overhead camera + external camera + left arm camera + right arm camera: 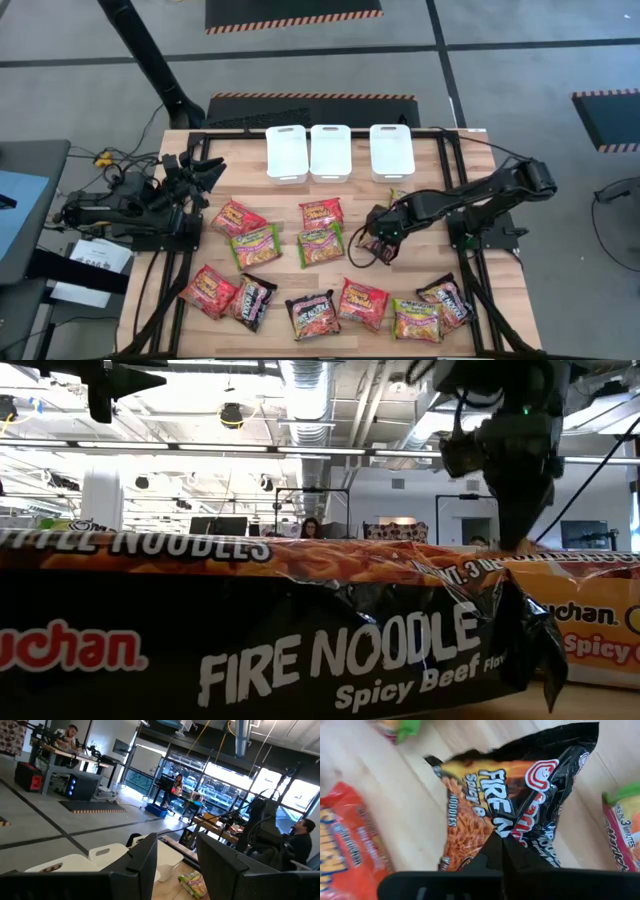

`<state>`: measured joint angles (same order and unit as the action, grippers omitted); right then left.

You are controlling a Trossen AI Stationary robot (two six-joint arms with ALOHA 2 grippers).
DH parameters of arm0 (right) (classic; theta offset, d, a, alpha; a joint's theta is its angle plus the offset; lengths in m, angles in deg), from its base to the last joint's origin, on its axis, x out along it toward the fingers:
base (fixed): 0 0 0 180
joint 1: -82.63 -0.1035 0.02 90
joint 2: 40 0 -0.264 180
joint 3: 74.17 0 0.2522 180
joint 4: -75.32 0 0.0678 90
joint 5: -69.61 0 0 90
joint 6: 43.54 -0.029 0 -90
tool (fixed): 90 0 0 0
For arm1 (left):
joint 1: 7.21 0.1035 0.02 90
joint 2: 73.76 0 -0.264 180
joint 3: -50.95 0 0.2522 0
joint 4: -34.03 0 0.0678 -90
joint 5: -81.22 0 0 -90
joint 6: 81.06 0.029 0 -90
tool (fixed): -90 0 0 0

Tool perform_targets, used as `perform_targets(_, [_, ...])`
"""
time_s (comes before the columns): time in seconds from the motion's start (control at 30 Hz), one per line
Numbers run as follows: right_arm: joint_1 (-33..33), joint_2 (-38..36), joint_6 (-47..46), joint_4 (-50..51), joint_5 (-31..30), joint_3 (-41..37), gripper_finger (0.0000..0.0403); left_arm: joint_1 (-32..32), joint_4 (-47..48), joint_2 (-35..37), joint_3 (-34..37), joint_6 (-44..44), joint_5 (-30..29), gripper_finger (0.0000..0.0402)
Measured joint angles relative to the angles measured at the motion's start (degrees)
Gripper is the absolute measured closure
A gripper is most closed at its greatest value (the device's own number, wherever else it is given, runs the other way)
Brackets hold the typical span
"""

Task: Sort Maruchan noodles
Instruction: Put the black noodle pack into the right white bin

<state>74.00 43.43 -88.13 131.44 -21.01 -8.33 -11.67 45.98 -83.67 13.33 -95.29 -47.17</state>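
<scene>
Several Maruchan noodle packets lie flat on the wooden table: red ones, green ones and black ones. My right gripper is at mid-table, pointing down, shut on a black Fire Noodle packet. In the low view the right gripper comes down behind a black packet lying close to the camera. My left gripper is open and empty above the table's far left corner. My right gripper pinches the black packet between its two fingers at one edge, coming from above and pointing down. The rest of the packet reaches away below the fingers toward the table. Whether its lower end rests on the wood, I cannot tell.
Three white bins stand in a row at the table's far edge. A red packet and a green one lie on either side below the held packet. Bare wood shows between the bins and the packets.
</scene>
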Motion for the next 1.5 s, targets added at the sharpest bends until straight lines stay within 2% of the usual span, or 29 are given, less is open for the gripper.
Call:
perform_targets(0.13, [-0.20,-0.08,1.43,3.02,-0.43,3.67,0.0400,0.00,0.00,0.00,0.00,0.25,0.00,0.0276])
perform_targets(0.3, [-0.32,-0.13,3.03,9.20,-4.29,8.95,0.0400,-0.01,0.00,0.00,0.00,0.27,0.00,0.0276])
perform_targets(0.53, [1.59,-0.23,6.27,18.71,-12.99,16.49,0.0400,0.00,0.00,0.00,0.00,1.79,-0.05,0.0276])
perform_targets(0.73, [6.84,-0.26,12.26,22.27,-19.28,22.25,0.0400,-0.01,0.02,0.00,0.00,2.52,-2.63,0.0276])
perform_targets(1.1, [22.76,-0.31,35.78,21.99,-25.67,27.32,0.0400,-0.01,1.47,0.00,0.00,2.52,-11.57,0.0276])
perform_targets(1.5, [42.94,1.08,71.79,12.94,-26.47,27.56,0.0400,0.01,1.55,0.00,0.00,4.33,-14.11,0.0276])
